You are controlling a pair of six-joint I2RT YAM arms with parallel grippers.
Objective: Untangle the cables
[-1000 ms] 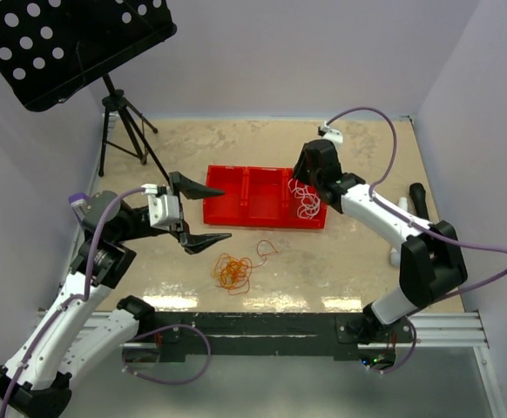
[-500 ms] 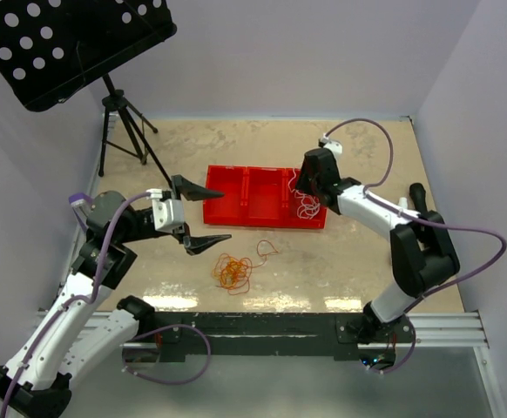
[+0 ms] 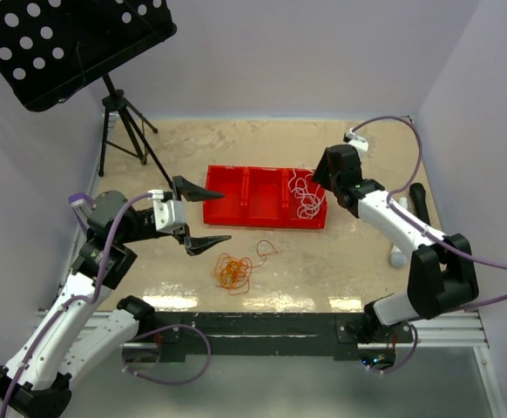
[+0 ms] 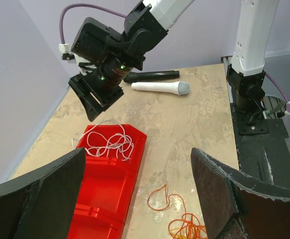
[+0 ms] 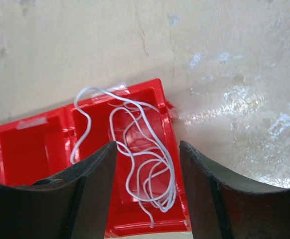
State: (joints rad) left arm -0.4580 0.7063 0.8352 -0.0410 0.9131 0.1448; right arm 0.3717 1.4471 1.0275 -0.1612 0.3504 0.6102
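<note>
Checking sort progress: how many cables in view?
3: white cable in the red tray's right-end compartment; orange cable bunched on the table; red cable beside it. The bunch may hide more.

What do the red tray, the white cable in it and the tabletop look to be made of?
Red tray: likely moulded plastic, glossy, highlights on its walls.
White cable: thin flexible cord, matte, lying in loose curls; material unclear.
Tabletop: beige, marbled, shiny where light reflects near the front edge; stone or laminate, cannot tell.

white cable (image 3: 305,197): coiled in tray's (image 3: 267,196) right compartment | orange cable (image 3: 233,272): tangled heap | red cable (image 3: 267,252): alongside
</note>
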